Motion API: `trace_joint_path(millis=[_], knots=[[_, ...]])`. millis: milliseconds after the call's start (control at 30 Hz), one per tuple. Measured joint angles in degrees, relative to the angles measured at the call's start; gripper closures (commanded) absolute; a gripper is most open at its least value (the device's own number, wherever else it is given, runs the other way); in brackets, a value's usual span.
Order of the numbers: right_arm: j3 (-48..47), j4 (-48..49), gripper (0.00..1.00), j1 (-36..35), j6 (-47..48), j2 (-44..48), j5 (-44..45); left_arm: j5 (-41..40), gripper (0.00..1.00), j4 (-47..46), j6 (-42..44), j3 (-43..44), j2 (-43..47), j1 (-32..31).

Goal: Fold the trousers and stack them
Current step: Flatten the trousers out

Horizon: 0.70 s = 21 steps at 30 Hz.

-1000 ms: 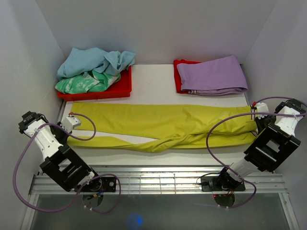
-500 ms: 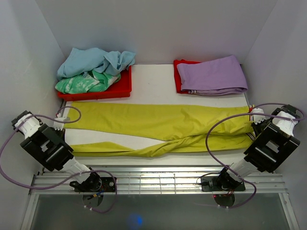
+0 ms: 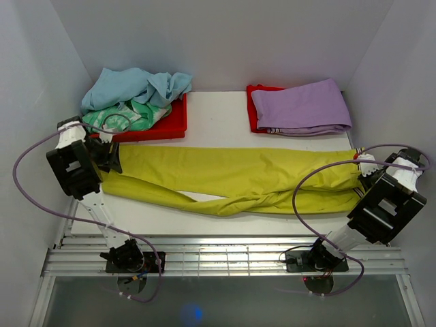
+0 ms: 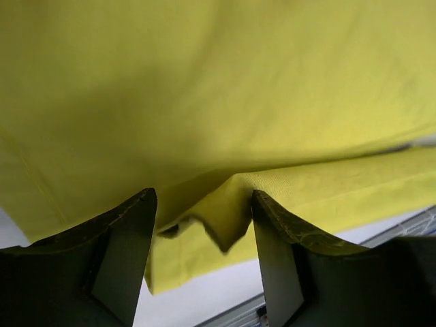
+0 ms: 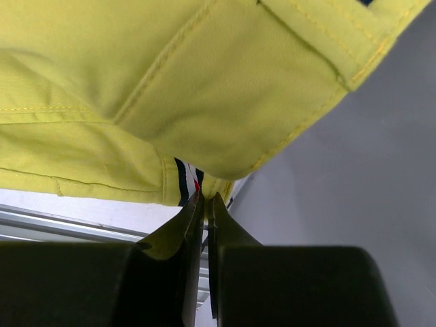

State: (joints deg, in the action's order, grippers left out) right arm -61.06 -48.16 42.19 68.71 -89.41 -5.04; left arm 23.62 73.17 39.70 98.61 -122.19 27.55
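Note:
Yellow trousers (image 3: 231, 177) lie stretched across the table, leg ends at the left and waistband at the right. My left gripper (image 3: 109, 155) hovers over the leg ends by the left wall. In the left wrist view the left gripper (image 4: 201, 204) stands open, and a loose corner of the yellow cloth (image 4: 225, 225) hangs between its fingers (image 4: 122, 259). My right gripper (image 3: 360, 167) is at the waist end. The right wrist view shows the right gripper (image 5: 206, 199) shut on the edge of the waistband (image 5: 225, 122), next to a striped label.
A red tray (image 3: 167, 128) at the back left holds crumpled blue and green garments (image 3: 133, 92). Folded purple trousers (image 3: 303, 107) lie on a red tray (image 3: 252, 109) at the back right. White walls close in on both sides. A slatted metal rail (image 3: 225, 255) runs along the near edge.
My left arm has swung from the near left towards the back, carrying the leg end up beside the other leg, and its jaws have opened. The right gripper has barely moved.

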Motion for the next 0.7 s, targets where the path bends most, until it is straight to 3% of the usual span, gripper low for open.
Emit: trace_joint_path(millis=[67,167,200,533,700], knots=[[0.0,0.4,0.92,0.0,0.1,0.0,0.6,-0.8,0.28,-3.0,-2.1,0.0,-1.9,-1.0],[0.0,0.4,0.92,0.0,0.2,0.0,0.8,-1.7,0.12,-8.8,-2.8,-1.9,-0.6,-0.8],[0.0,0.4,0.92,-0.1,0.2,0.0,0.8,-1.7,0.11,-10.8,-2.6,-3.4,1.1,-0.4],[-0.7,0.1,0.92,-0.4,0.0,-0.2,0.7,1.1,0.06,-21.2,9.8,-25.7,35.7,9.9],[-0.7,0.2,0.92,-0.8,-0.2,-0.2,0.8,9.1,0.06,-19.1,21.1,-30.1,31.1,18.3]])
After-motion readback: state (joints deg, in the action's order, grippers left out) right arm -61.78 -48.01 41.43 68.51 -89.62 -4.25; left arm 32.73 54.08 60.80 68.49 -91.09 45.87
